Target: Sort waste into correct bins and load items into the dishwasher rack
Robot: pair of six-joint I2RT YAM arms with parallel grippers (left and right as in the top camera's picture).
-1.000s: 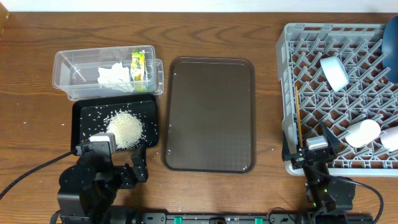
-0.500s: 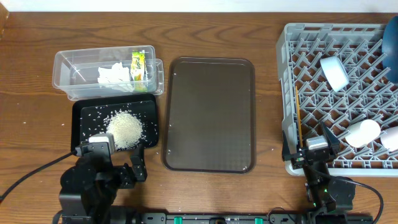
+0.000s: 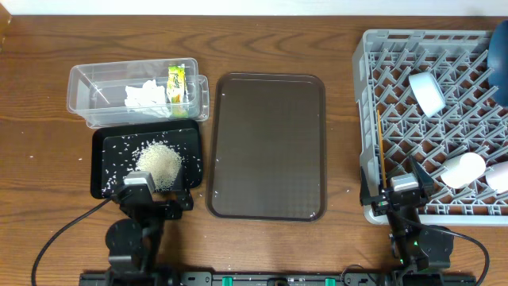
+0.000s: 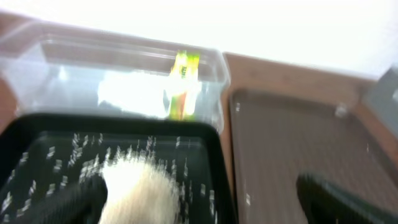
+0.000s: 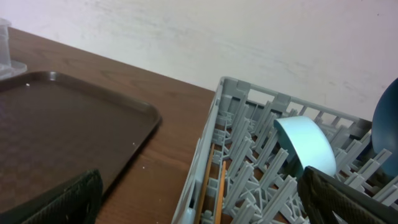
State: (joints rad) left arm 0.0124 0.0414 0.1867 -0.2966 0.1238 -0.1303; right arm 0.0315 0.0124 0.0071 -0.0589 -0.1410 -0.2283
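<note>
Shifted toward 12 o'clock since a second ago, the left gripper (image 3: 155, 199) now hangs at the 6 o'clock edge of the shallow black rectangular tray (image 3: 107, 171), fingers spread wide and holding nothing. A heap of loose white rice grains (image 3: 161, 163) lies in that tray. At its 12 o'clock, the clear plastic rectangular tub (image 3: 87, 79) holds the crumpled white tissue (image 3: 144, 95) and the small yellow-green snack wrapper (image 3: 176, 82).

The large brown serving tray (image 3: 266, 147) sits mid-table. At 3 o'clock, the large square grey plastic crate (image 3: 373, 95) carries the pale green cup (image 3: 427, 93), the small white bowl (image 3: 464, 168), the thin wooden chopsticks (image 3: 381, 151) along its 9 o'clock wall and, at the frame's edge, the large blue round dish (image 3: 500, 59). The right gripper (image 3: 394, 193) has not moved, at the crate's 7 o'clock corner, likewise open and empty.
</note>
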